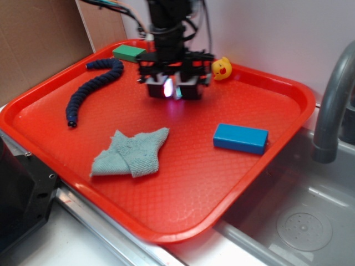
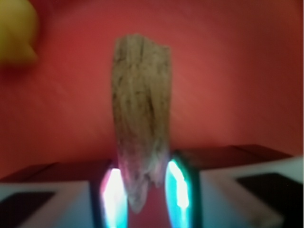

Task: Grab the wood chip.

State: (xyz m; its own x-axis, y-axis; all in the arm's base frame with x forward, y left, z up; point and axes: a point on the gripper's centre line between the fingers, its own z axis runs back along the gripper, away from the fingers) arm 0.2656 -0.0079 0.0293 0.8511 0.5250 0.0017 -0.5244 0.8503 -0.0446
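Observation:
In the wrist view the wood chip [image 2: 141,109] is a rough brown-grey sliver lying lengthwise on the red tray [image 2: 237,71]. Its pointed near end sits between my two glowing pads [image 2: 114,194]. My gripper [image 2: 145,192] is shut on the wood chip, with both pads pressed against its sides. In the exterior view my gripper [image 1: 172,88] is low over the back of the tray [image 1: 294,91] and hides the chip. The yellow rubber duck [image 1: 222,68] stands just to the right of the gripper in that view, and shows as a yellow blur [image 2: 14,33] in the wrist view.
On the tray lie a green block [image 1: 128,52] at the back left, a dark blue beaded snake [image 1: 91,88], a crumpled grey-green cloth [image 1: 132,153] and a blue block [image 1: 241,138]. A grey faucet [image 1: 333,100] and sink [image 1: 305,221] are to the right.

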